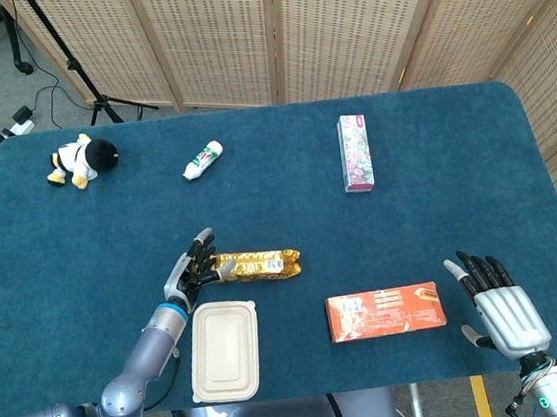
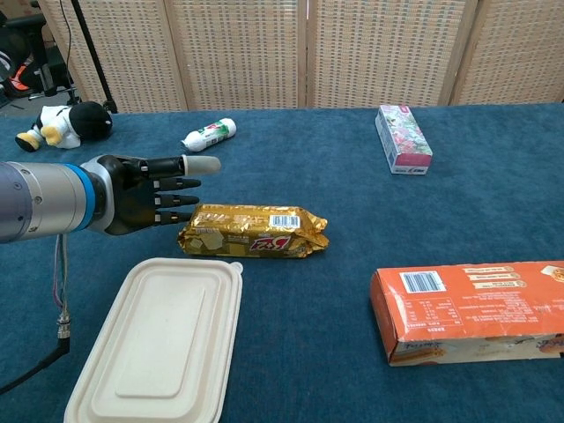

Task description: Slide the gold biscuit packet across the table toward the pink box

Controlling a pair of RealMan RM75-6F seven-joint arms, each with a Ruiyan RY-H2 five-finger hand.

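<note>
The gold biscuit packet (image 1: 257, 265) (image 2: 254, 231) lies flat near the middle of the blue table. My left hand (image 1: 191, 269) (image 2: 150, 194) is open, its straight fingertips touching the packet's left end. The pink box (image 1: 357, 152) (image 2: 403, 138) with a floral print lies far off at the back right. My right hand (image 1: 499, 306) hovers open, palm down, at the table's front right corner; only the head view shows it.
A cream lidded food container (image 1: 225, 349) (image 2: 161, 340) sits just in front of the packet. An orange carton (image 1: 385, 312) (image 2: 471, 308) lies front right. A white bottle (image 1: 203, 161) (image 2: 209, 135) and a plush penguin (image 1: 79, 161) (image 2: 62, 122) are at the back left.
</note>
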